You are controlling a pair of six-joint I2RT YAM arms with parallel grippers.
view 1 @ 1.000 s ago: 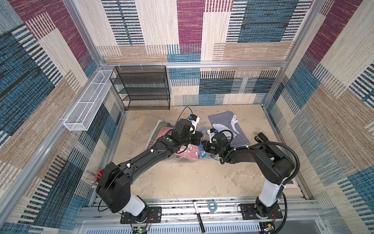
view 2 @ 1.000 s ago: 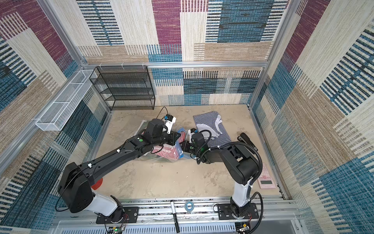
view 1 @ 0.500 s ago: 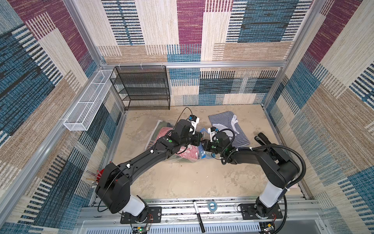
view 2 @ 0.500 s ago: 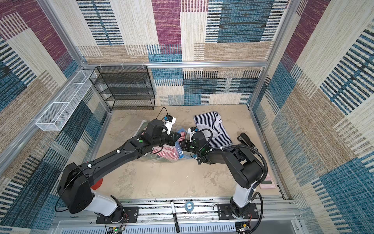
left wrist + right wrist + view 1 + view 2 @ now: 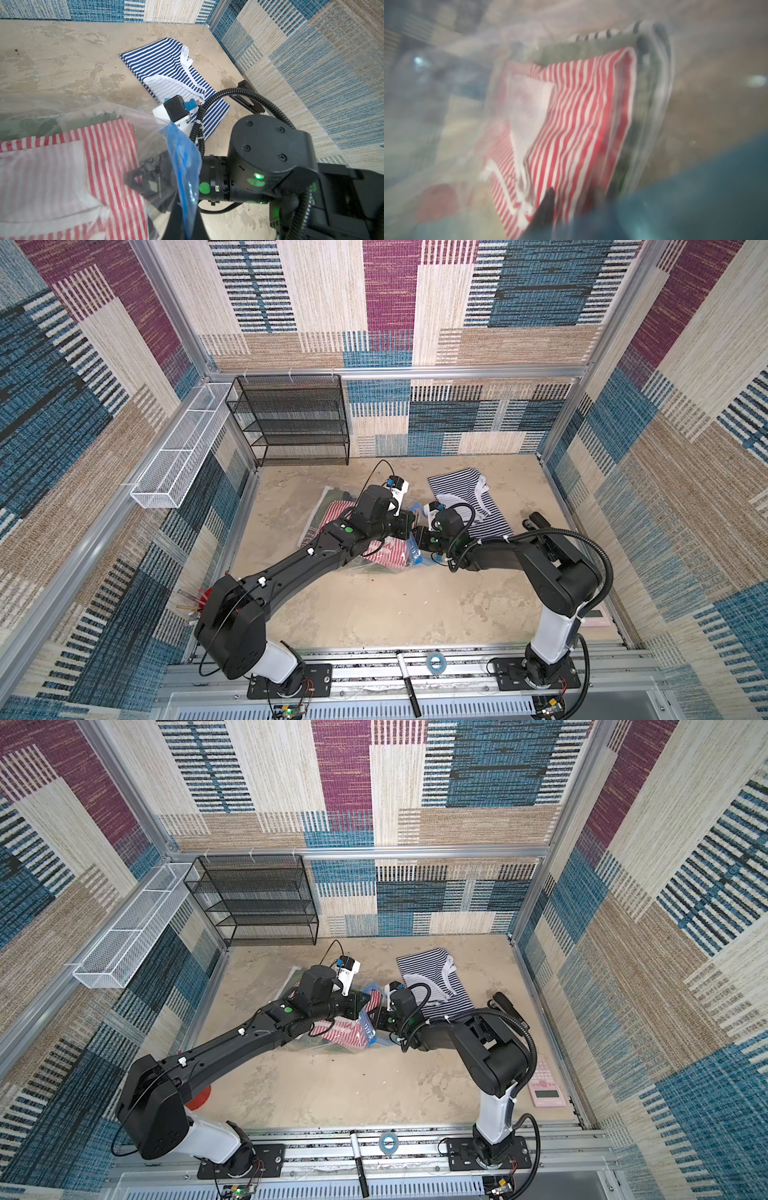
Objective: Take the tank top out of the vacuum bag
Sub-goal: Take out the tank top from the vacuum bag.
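The left pincer (image 5: 409, 531) has its jaws pressed together on the blue zip strip (image 5: 184, 158) of the vacuum bag (image 5: 87, 108) and holds that edge up off the table (image 5: 374, 614), so the mouth gapes toward the right arm. The right pincer (image 5: 141, 182) is in through that mouth, one dark fingertip (image 5: 548, 199) over the cloth. Through the crinkled film I can tell that its jaws are partly open, not closed on anything. Under it lies the red-and-white striped tank top (image 5: 581, 108), folded on top of a green garment (image 5: 591, 49), all inside the bag at the middle of the frame in both top views. A blue-striped top (image 5: 465, 502) lies out on the table just to the bag's upper right. To my eye this is the reaching-in step: mouth held open, nothing drawn out yet. The next move calls for a firm pinch on the red top's near edge alone, then a pull toward the right of the frame while the strip is held high.
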